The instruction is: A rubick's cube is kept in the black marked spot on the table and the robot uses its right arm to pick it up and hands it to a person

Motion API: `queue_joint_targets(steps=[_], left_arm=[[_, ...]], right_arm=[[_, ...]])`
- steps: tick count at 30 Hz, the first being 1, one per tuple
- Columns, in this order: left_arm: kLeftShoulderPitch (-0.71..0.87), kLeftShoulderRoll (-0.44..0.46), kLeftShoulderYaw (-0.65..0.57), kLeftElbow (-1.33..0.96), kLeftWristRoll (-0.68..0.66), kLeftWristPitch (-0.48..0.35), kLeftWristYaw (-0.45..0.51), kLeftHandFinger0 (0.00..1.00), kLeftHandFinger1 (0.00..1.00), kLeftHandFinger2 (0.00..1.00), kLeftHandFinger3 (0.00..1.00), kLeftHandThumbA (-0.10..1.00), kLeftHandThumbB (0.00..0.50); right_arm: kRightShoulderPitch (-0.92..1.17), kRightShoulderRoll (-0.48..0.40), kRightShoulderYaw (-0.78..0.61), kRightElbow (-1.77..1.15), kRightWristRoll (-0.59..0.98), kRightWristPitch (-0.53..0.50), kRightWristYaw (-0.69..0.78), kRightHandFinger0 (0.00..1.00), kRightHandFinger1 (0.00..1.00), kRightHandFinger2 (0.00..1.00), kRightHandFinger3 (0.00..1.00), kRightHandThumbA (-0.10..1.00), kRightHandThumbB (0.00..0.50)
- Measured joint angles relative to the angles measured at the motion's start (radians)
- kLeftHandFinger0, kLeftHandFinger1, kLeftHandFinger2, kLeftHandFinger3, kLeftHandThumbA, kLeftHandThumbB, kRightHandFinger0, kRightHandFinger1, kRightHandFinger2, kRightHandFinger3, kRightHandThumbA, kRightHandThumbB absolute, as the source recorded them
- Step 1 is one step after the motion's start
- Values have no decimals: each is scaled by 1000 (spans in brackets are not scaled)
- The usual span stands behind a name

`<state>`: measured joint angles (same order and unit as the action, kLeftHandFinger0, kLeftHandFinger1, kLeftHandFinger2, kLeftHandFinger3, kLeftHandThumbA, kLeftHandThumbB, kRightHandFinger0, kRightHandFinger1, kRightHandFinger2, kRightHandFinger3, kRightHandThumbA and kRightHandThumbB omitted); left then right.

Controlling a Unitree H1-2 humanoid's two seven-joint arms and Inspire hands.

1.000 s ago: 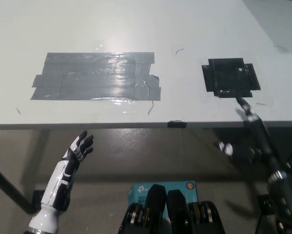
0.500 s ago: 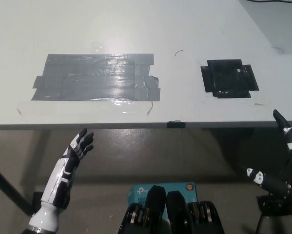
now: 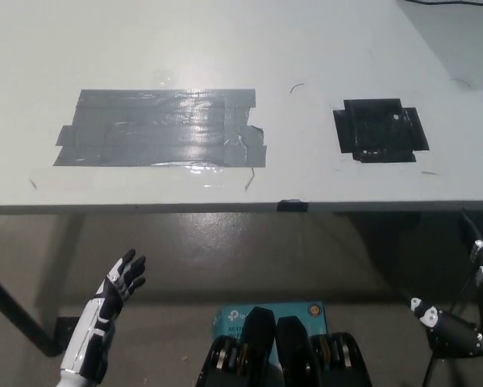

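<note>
Counter: a wide white flat counter (image 3: 225,48) fills the upper half of the head view; its front edge runs across the middle of the picture.
Black marked spot: a square patch of black tape (image 3: 380,130) lies on the counter toward two o'clock from the picture's centre; nothing stands on it; no cube shows anywhere in the view.
Grey patch: a broad rectangle of shiny grey duct tape (image 3: 160,127) lies on the counter toward ten o'clock, well apart from the black patch.
Left robot hand: the white left robot hand (image 3: 122,278) hangs below the counter's edge at seven o'clock; its dark fingers are spread apart and hold nothing.
Right robot hand: the black right robot hand (image 3: 475,310) shows at four o'clock by the picture's right edge, below the counter; thin and partly cut off; whether its fingers are apart or together I cannot tell.
</note>
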<state>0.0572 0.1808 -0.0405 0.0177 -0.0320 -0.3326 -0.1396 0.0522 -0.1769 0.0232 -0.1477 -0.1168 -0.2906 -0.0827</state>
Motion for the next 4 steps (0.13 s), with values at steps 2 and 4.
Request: queue_joint_targets(steps=[2, 4], left_arm=[[-1, 0, 2, 1, 0, -4, 0, 1000, 1000, 1000, 1000, 1000, 75], [-1, 0, 3, 3, 0, -7, 0, 1000, 1000, 1000, 1000, 1000, 78]], right_arm=[[0, 2, 0, 3, 1, -7, 0, 1000, 1000, 1000, 1000, 852, 201], [0, 4, -1, 4, 3, -13, 0, 1000, 1000, 1000, 1000, 852, 201]])
